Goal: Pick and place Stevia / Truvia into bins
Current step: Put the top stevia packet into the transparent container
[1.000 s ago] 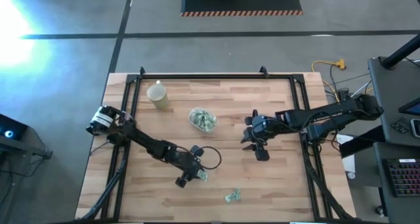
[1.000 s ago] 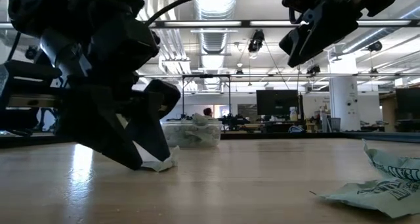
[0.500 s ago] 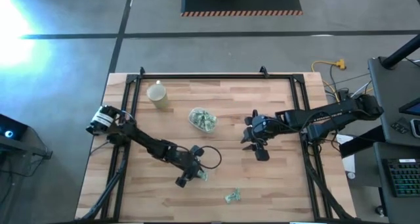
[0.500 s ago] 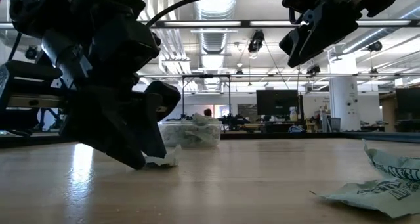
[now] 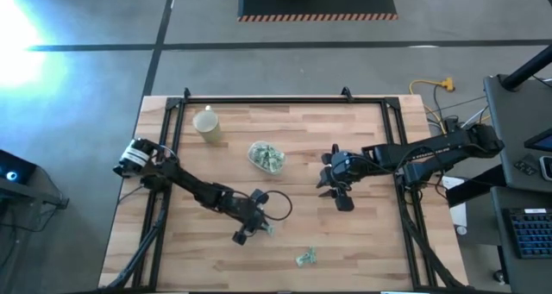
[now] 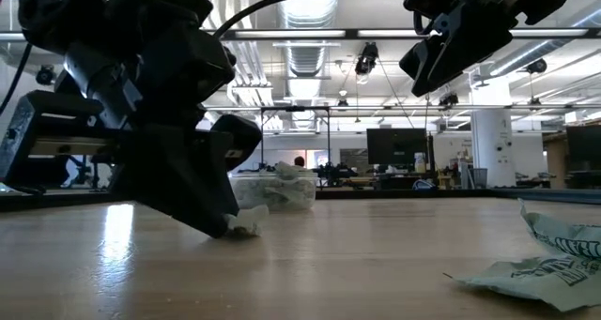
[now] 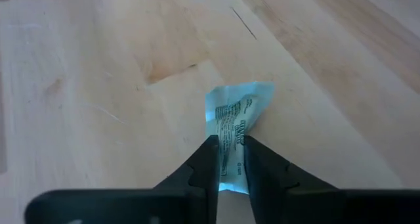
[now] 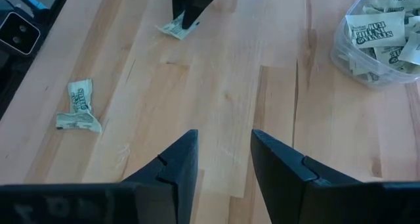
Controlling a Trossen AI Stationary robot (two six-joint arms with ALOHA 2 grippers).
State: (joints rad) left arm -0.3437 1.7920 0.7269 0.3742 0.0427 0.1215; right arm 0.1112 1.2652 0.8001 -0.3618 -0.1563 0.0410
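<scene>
With the left gripper (image 7: 228, 159) down at the wooden table (image 5: 371, 242) near its front middle, this is the pick step: 1 Stevia sachet (image 7: 235, 122) is pinched between the fingers, clamped on the paper and still touching the wood. In the low view the sachet (image 6: 246, 228) pokes out by the fingertips at the surface. My read of the next move: lift clear, carry it back and to the right to the clear tub (image 5: 266, 157), which already has sachets in it, then let go above the rim. Grip is on 1 crumpled end, so it may slip. Right gripper (image 8: 223, 159) hangs over mid-table, jaws apart, empty. 1 more crumpled sachet (image 5: 305, 259) lies near the front edge.
</scene>
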